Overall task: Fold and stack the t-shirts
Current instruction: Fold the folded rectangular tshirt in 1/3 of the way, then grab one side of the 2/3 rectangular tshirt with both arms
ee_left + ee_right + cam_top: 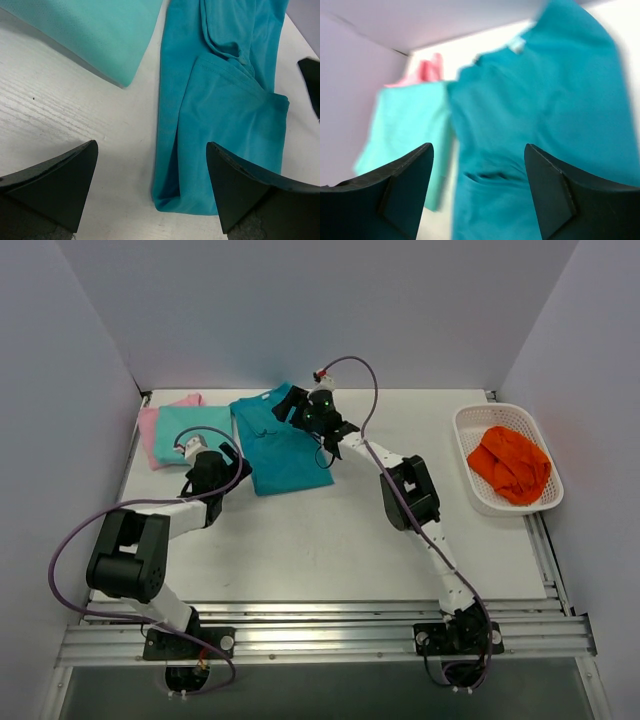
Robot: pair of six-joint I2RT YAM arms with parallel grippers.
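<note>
1. A white worktop [330, 540] has two arms bolted at its near edge.
2. The teal t-shirt [280, 452] lies partly folded by the far edge, just beside the stack, probably awaiting another fold.
3. A white basket [462, 455] at the right edge keeps an orange cloth [510, 462] apart.
4. The folded aqua t-shirt [185, 425] rests on the pink t-shirt [150, 430] in the far-left corner, forming the stack.
5. The left gripper [151, 147] hovers at the teal hem with its jaws spread and empty. The right gripper [477, 147], also released, hovers over the shirt's far side, seemingly ready to take opposite ends.

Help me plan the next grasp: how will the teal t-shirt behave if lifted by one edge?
The teal t-shirt will probably go floppy and drape, since it lies in soft folds and creases. It is likely light, being thin cloth. Pushed, it would probably bunch rather than slide whole, as its folded layers lie loose on the table.
</note>
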